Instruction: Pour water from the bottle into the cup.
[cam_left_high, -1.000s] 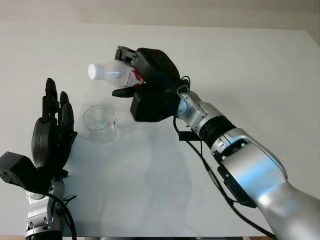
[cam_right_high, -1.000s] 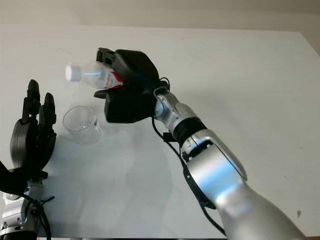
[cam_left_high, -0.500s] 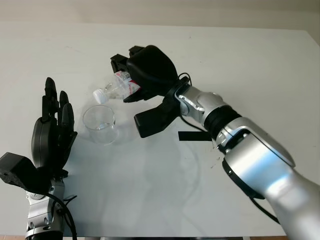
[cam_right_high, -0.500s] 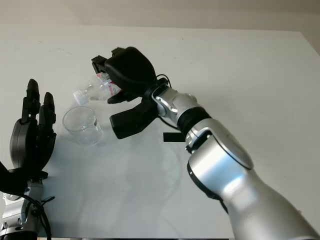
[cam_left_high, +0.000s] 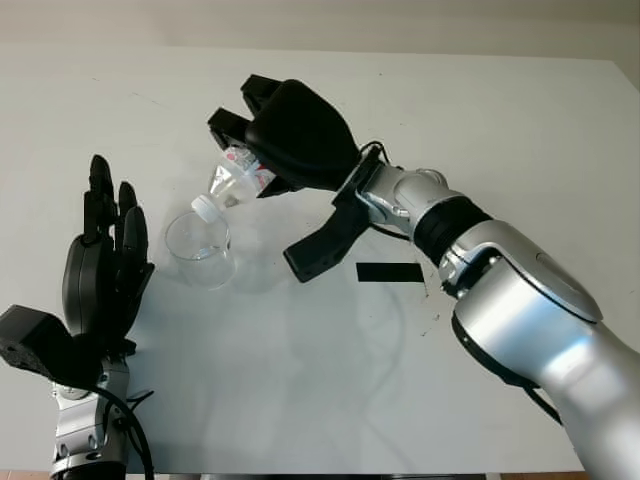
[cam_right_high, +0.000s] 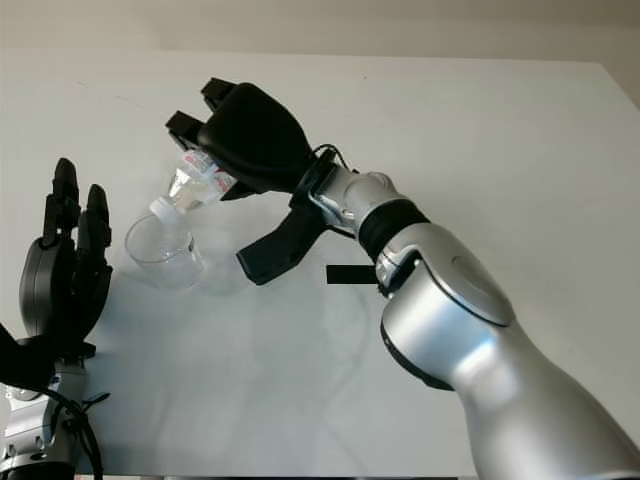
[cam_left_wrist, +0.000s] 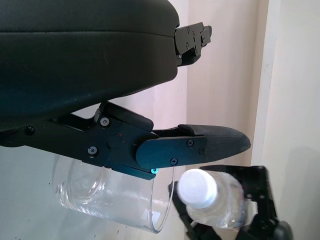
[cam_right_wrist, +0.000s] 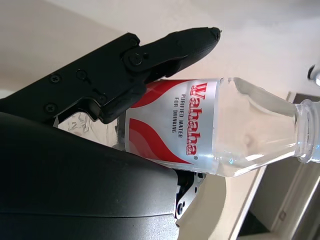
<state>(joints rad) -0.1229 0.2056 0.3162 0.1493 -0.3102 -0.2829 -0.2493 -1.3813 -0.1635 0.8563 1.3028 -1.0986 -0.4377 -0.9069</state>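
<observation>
My right hand (cam_left_high: 262, 150) is shut on a small clear water bottle (cam_left_high: 233, 180) with a red and white label (cam_right_wrist: 186, 125). The bottle is tipped neck-down, and its white cap (cam_left_high: 204, 208) hangs just above the far rim of the clear plastic cup (cam_left_high: 200, 246). The cup stands upright on the white table (cam_left_high: 520, 120), left of centre. The left wrist view has the capped neck (cam_left_wrist: 199, 188) right beside the cup's rim (cam_left_wrist: 162, 215). My left hand (cam_left_high: 105, 255) is open, held upright just left of the cup and apart from it.
A black strip (cam_left_high: 390, 271) lies flat on the table right of the cup, under my right forearm. The table's far edge meets a pale wall.
My right hand has rolled the bottle from roughly level to neck-down and lowered its cap to the cup's rim. The left hand and the cup have stayed put.
</observation>
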